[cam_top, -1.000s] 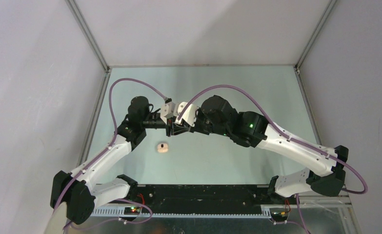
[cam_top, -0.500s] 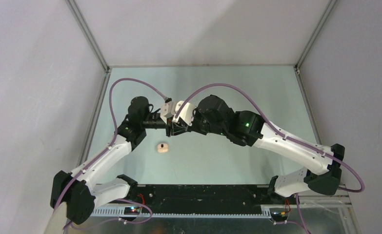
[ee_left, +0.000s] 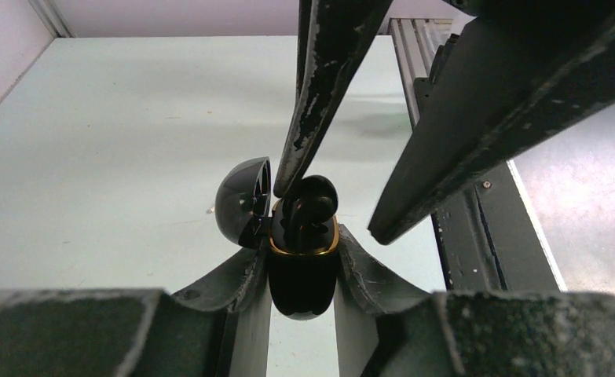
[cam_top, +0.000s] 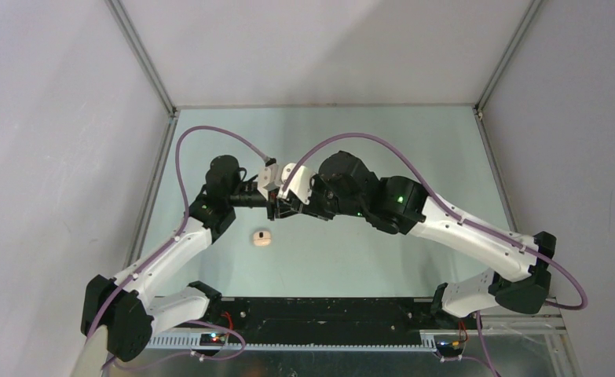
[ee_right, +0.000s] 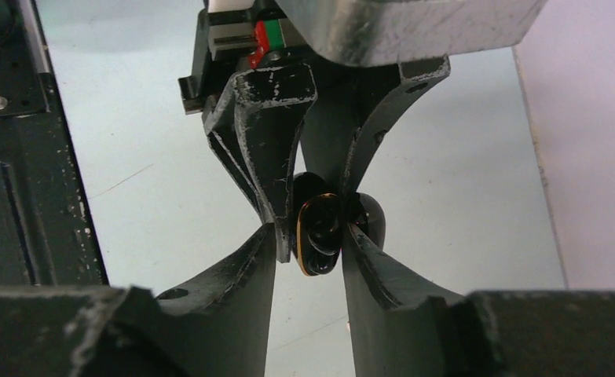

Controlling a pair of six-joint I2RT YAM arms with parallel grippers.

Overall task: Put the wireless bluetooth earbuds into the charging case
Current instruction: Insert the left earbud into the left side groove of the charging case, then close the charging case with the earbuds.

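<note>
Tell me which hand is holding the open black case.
The left hand: it clamps the gold-rimmed charging case on both sides. The right hand only reaches toward its opening, jaws apart.

Lighting even and diffuse. Faint soft shadows on the surface (ee_left: 92, 157). Wrist views: nearest foreground blurred; overhead view sharp.

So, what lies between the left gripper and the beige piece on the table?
Nothing: the top view shows only bare table between the left gripper and the beige piece.
</note>
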